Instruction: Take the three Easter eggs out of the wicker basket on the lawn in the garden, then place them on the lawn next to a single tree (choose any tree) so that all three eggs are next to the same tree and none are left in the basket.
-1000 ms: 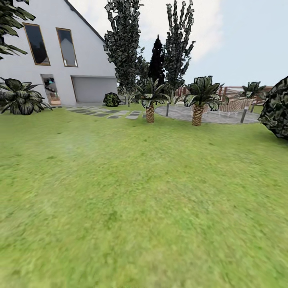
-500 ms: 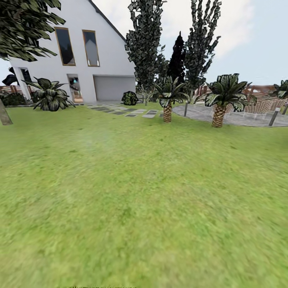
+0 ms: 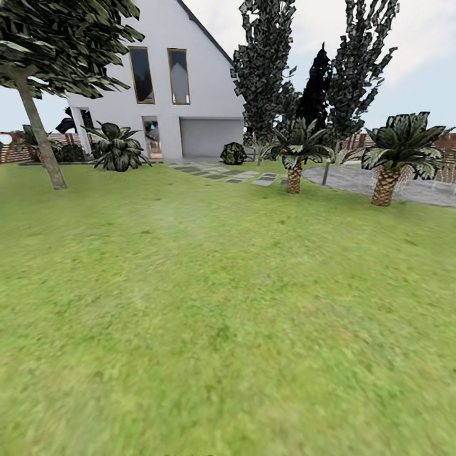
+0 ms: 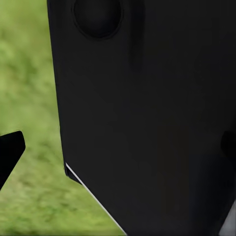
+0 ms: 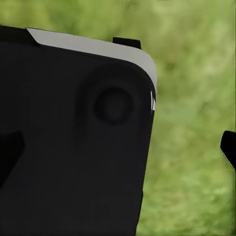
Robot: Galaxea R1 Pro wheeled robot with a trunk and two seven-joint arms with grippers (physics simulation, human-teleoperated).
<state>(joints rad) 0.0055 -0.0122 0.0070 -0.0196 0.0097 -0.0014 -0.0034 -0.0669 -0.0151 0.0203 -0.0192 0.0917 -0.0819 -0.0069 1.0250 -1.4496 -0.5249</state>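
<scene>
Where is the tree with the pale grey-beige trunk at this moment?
In the head view, the tree with the pale grey-beige trunk stands at the far left edge of the mottled green lawn, left of the white gabled house and its spiky dark shrub.

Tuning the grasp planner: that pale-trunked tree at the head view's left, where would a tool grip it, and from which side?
Nowhere useful, I'd say. The tree is rooted in the lawn, and its trunk looks too thick for a tool to close around. Treat it as a drop spot and approach its base from the near, grassy side.
</scene>
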